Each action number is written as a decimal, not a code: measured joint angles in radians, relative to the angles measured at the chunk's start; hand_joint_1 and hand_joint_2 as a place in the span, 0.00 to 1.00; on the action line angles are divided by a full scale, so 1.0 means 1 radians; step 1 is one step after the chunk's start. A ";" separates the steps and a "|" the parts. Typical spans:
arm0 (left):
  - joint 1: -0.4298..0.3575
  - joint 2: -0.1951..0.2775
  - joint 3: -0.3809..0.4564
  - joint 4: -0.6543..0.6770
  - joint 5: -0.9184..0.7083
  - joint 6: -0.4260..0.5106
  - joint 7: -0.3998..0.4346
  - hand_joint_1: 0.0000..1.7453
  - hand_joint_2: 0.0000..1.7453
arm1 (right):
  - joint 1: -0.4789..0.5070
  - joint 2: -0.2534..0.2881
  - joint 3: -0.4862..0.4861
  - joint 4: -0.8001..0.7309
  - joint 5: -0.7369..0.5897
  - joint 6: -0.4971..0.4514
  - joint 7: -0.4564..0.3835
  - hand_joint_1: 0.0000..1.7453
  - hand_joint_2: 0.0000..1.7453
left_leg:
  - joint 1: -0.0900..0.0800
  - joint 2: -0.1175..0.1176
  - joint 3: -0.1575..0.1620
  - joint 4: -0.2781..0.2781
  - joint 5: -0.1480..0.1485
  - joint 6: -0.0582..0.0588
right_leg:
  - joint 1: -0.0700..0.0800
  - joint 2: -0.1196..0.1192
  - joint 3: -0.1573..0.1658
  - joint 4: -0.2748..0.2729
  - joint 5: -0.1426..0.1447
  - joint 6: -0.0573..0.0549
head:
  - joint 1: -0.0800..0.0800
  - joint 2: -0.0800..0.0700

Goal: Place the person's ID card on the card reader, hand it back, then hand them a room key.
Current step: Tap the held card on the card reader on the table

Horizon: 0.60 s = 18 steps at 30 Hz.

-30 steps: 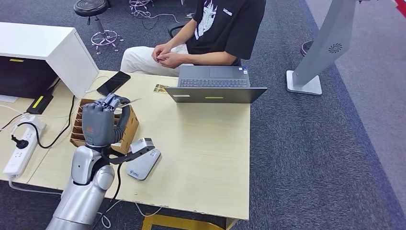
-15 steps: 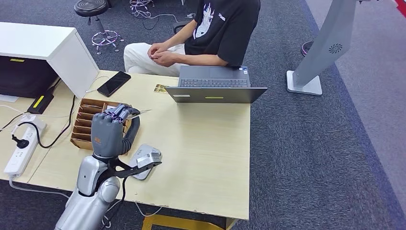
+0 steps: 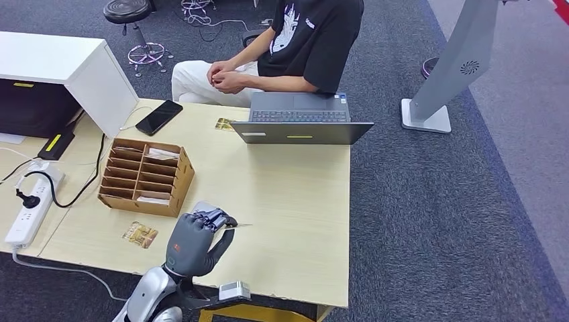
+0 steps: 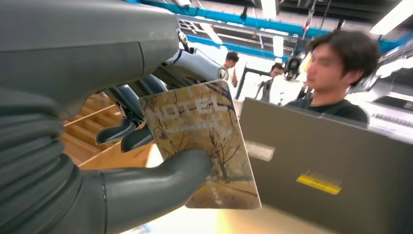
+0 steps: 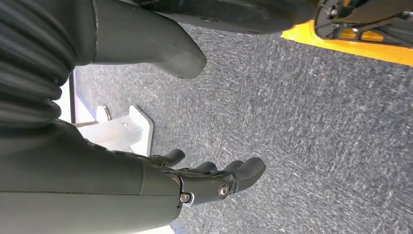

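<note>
My left hand (image 3: 193, 243) hovers low over the table's near edge and pinches a brown room key card (image 4: 204, 141) printed HOTEL between thumb (image 4: 160, 181) and fingers. Its thin edge (image 3: 236, 225) points right in the head view. The grey card reader (image 3: 203, 206) is mostly hidden under that hand. A small card (image 3: 225, 124) lies by the laptop (image 3: 302, 126). The person (image 3: 295, 40) sits at the far side with hands clasped (image 3: 225, 77). My right hand (image 5: 214, 180) hangs over grey carpet, fingers apart, holding nothing.
A cardboard slot box (image 3: 144, 176) with cards stands left of centre. Another brown card (image 3: 140, 234) lies at the front left. A black phone (image 3: 159, 117), a white cabinet (image 3: 80, 70) and a power strip (image 3: 30, 201) sit on the left.
My left hand has come back from over the slot box toward the table's near edge, still holding the card. The arm's move uncovered the brown card at the front left.
</note>
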 joint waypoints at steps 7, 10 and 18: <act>0.066 0.014 0.007 0.024 0.026 0.006 0.037 1.00 1.00 | 0.002 0.000 0.000 0.000 -0.007 0.007 0.002 0.00 1.00 | 0.000 0.000 0.000 0.000 0.000 0.000 | 0.000 0.000 0.000 0.000 0.000 0.000 | 0.000 0.000; 0.075 0.015 0.020 0.039 -0.020 0.023 0.065 1.00 1.00 | 0.002 0.000 0.000 0.000 -0.007 0.007 0.002 0.00 1.00 | 0.000 0.000 0.000 0.000 0.000 0.000 | 0.000 0.000 0.001 0.000 0.000 0.000 | 0.000 0.000; 0.086 0.035 0.125 0.053 -0.392 0.131 0.264 1.00 1.00 | 0.002 0.001 0.006 0.000 -0.007 0.008 0.007 0.00 1.00 | 0.000 -0.001 0.000 0.000 0.000 0.000 | 0.000 0.000 0.001 0.000 0.000 0.000 | 0.000 0.000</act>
